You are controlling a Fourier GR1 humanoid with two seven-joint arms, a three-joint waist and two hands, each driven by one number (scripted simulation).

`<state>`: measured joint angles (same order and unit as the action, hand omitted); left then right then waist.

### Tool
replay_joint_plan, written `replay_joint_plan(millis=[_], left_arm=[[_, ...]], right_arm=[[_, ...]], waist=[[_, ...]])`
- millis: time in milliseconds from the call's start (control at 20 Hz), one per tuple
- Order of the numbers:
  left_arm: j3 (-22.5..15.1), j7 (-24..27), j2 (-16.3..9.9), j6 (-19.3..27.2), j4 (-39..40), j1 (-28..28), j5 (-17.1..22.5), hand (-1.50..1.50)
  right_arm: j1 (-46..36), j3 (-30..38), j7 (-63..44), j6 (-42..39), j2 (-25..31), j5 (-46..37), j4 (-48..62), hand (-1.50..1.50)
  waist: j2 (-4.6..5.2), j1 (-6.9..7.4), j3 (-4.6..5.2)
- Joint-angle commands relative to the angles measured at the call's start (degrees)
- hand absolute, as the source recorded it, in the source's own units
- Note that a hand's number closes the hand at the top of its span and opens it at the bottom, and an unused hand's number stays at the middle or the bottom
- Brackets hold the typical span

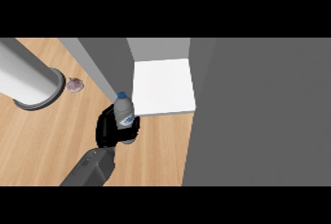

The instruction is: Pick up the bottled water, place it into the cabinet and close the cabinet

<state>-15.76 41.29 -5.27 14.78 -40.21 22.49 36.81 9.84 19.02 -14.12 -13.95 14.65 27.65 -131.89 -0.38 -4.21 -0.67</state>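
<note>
Here, a black hand [111, 129] on a grey forearm curls around a clear plastic water bottle with a blue cap [123, 111], holding it upright just before the open grey cabinet's white shelf [163, 87], likely for placing inside, above the wooden tabletop [39, 144].

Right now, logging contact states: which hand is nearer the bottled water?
Only one hand shows, curled round the bottled water beside the open cabinet. It enters left of centre, probably the left; the other is out of view.
</note>
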Motion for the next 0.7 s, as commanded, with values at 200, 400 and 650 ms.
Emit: replay_joint_plan(millis=[200, 400, 650], left_arm=[[-3.90, -7.56, 4.51, 9.95, -1.78, 17.25, -3.53, 1.50], [-3.57, -7.95, 4.72, 12.78, -0.61, 15.74, -2.57, 1.50], [-4.16, -8.89, 3.11, 16.40, -0.15, 15.63, -2.94, 1.50]], right_arm=[[-0.93, 2.65, 0.51, -2.91, 2.37, 4.91, 2.87, -1.50], [-0.67, 4.61, 0.40, -3.83, 3.60, 7.12, 2.94, -1.50], [0.02, 5.01, 0.86, -5.36, 3.57, 9.08, 3.96, -1.50]], waist=[[0.71, -3.48, 0.39], [0.98, -4.53, 0.55], [1.17, -4.66, 0.53]])
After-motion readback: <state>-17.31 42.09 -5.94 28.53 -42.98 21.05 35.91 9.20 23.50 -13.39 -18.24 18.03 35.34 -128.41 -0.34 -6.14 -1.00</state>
